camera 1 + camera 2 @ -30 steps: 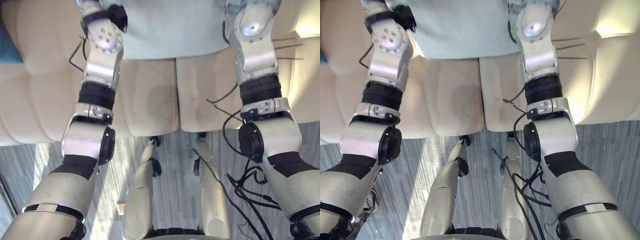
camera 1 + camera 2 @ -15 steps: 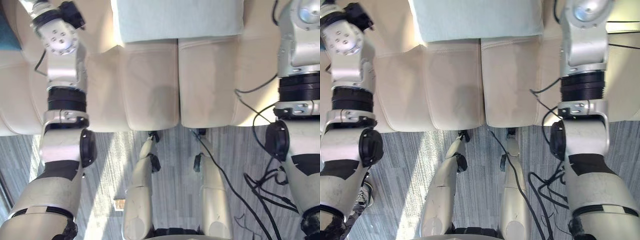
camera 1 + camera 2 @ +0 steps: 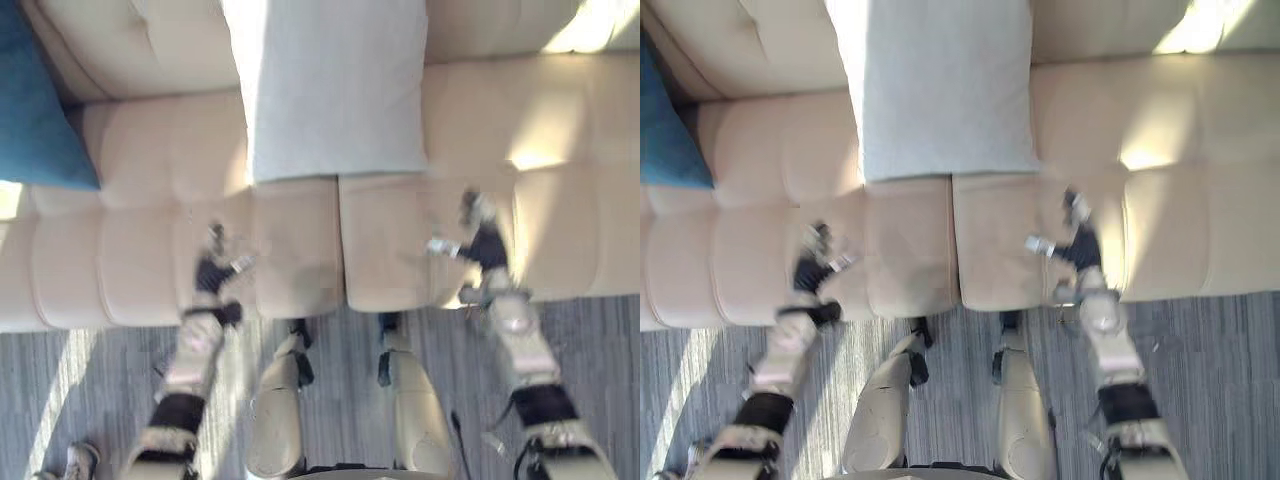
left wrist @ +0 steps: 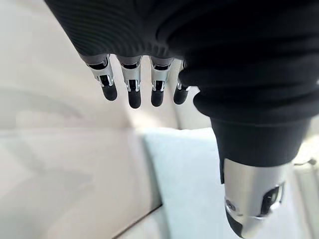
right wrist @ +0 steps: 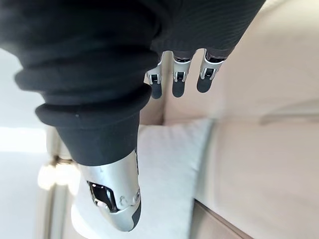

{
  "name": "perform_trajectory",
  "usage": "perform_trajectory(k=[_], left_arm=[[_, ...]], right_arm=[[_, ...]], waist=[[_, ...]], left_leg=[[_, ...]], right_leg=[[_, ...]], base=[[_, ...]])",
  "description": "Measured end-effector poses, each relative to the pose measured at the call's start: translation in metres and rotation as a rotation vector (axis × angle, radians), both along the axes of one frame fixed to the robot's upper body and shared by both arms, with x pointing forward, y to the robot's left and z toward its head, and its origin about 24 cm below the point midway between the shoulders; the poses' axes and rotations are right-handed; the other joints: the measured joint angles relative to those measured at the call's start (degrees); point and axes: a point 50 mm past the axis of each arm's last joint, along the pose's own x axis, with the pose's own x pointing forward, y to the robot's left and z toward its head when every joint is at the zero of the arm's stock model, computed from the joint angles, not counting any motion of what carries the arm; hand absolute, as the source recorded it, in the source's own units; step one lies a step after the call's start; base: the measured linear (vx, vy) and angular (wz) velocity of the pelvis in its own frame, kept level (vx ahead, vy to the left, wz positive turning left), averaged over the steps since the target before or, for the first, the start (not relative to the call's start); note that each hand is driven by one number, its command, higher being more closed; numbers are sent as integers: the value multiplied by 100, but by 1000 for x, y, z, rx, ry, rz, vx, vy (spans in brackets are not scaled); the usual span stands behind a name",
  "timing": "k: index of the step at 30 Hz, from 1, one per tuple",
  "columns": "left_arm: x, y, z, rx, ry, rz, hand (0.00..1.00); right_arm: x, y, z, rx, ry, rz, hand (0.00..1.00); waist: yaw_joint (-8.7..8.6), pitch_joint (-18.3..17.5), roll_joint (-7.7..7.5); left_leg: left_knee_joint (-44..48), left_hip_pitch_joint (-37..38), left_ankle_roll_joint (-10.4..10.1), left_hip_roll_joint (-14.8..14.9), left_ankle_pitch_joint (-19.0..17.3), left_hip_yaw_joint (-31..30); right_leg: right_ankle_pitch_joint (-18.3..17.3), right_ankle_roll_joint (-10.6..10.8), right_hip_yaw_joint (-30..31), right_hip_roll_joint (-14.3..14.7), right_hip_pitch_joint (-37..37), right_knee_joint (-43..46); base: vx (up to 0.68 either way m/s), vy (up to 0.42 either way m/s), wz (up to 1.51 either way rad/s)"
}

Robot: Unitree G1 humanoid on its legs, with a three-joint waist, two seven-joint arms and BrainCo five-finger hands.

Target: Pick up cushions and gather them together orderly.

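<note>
Beige sofa (image 3: 140,250) carries pale cushion (image 3: 335,90) mid-seat against the backrest, blue cushion (image 3: 35,110) far left. Arms low over seat front; left robot hand (image 3: 215,270) and right robot hand (image 3: 483,243) fingers straight, holding nothing.

Bright daylight over the beige sofa (image 3: 140,170), hard glare at its far right and on the right seat. Sunlit stripe down the left edge of the pale cushion (image 3: 340,90) and across the grey floor (image 3: 90,380), near left.
</note>
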Motion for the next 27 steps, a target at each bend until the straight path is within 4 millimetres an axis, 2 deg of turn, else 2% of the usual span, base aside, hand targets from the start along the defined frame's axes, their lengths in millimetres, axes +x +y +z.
perform_trajectory(k=[1, 2, 3, 4, 5, 7, 10, 12, 14, 17, 19, 20, 22, 23, 24, 25, 26, 27], left_arm=[[-16, -1, -23, 6, 108, -5, 0], [-25, 0, -34, 9, 161, -4, 0], [-45, 2, -55, 14, 269, 5, 0], [-61, 4, -70, 18, 350, 7, 0], [-70, 6, -76, 16, 386, 18, 0], [-99, 17, -93, 17, 497, 74, 0], [-122, 28, -102, 23, 576, 105, 0], [-131, 31, -104, 36, 604, 91, 0], [-133, 31, -104, 33, 611, 79, 0], [-124, 30, -101, 37, 585, 66, 0], [-112, 31, -92, 51, 527, 48, 0], [-99, 29, -80, 53, 450, 41, 0], [-90, 30, -73, 60, 405, 38, 0], [-84, 29, -67, 67, 376, 28, 0], [-80, 29, -63, 66, 352, 26, 0], [-79, 28, -61, 63, 339, 27, 0], [-76, 26, -55, 52, 306, 31, 0], [-76, 23, -55, 28, 295, 49, 0]], right_arm=[[-16, 2, -30, 0, 119, -5, 0], [-25, 2, -44, -12, 183, -6, 0], [-48, -1, -74, -37, 323, -18, 0], [-67, -4, -95, -55, 427, -34, 0], [-75, -6, -103, -63, 474, -39, 0], [-105, -18, -126, -80, 618, -76, 0], [-132, -29, -140, -95, 724, -118, 0], [-142, -33, -144, -108, 756, -127, 0], [-148, -33, -146, -121, 780, -123, 0], [-149, -32, -147, -120, 789, -119, 0], [-143, -31, -143, -121, 764, -116, 0], [-137, -30, -139, -120, 736, -115, 0], [-130, -27, -137, -109, 716, -111, 0], [-139, -24, -140, -94, 733, -115, 0], [-142, -22, -142, -86, 742, -114, 0], [-143, -21, -143, -82, 745, -114, 0], [-141, -20, -142, -80, 738, -111, 0], [-135, -22, -139, -85, 721, -114, 0]], waist=[[-8, -187, -41], [-7, -282, -55], [-12, -492, -80], [-14, -651, -78], [-15, -703, -84], [-39, -832, -78], [-142, -977, -104], [-155, -1018, -124], [-157, -1114, -140], [-149, -1125, -172], [-143, -1126, -189], [-95, -1133, -126], [-52, -1047, -176], [-32, -1004, -220], [-4, -1044, -328], [5, -1055, -354], [23, -1062, -525], [41, -1003, -495]], left_leg=[[-55, 167, -28, -11, -23, 8], [-87, 262, -36, -20, -35, 8], [-223, 496, -43, -60, -39, 8], [-317, 662, -48, -83, -42, 18], [-378, 763, -55, -94, -47, 34], [-560, 1127, -89, -161, -73, 39], [-640, 1456, -96, -203, -86, 39], [-634, 1673, -99, -214, -139, 50], [-628, 1729, -90, -229, -152, 101], [-452, 1679, -50, -214, -215, 203], [205, 1258, -3, -59, -482, 271], [604, 883, 164, 241, -602, 349], [743, 856, 181, 310, -620, 397], [901, 852, 204, 291, -633, 301], [1013, 803, 212, 290, -639, 208], [1067, 749, 192, 281, -621, 163], [1252, 532, 94, 288, -496, 4], [1247, 438, 51, 294, -340, -34]], right_leg=[[-86, 9, -2, -1, 140, 10], [-124, 11, -1, -2, 211, 19], [-210, 49, 0, -9, 393, -1], [-230, 59, 1, -12, 545, -70], [-233, 66, 6, -9, 625, -118], [-241, 113, 21, -9, 959, -293], [-227, 139, 20, -32, 1326, -433], [-228, 141, 25, -46, 1546, -467], [-231, 146, 47, -62, 1577, -457], [-196, 175, 145, -79, 1515, -363], [-157, 204, 211, -58, 1216, -98], [-40, 389, 267, 0, 946, 55], [-655, 35, 46, -96, 537, 1670], [-1110, 156, 3, -305, 546, 3261], [-1152, 204, 59, -374, 706, 3839], [-1161, 231, 77, -414, 810, 4022], [-1514, 482, 139, -405, 1086, 3983], [-1760, 479, 58, -333, 1105, 3819]], base=[[105, -37, -1], [103, -30, 3], [96, -20, 4], [94, -12, 0], [99, 5, -7], [74, 18, -8], [60, 28, -1], [35, 34, -3], [2, 33, -6], [-40, 24, -14], [-123, 16, -29], [-171, 20, -39], [-185, -22, -20], [-172, -135, 23], [-136, -181, 33], [-170, -239, 42], [-227, -245, 40], [-248, -220, 32]])
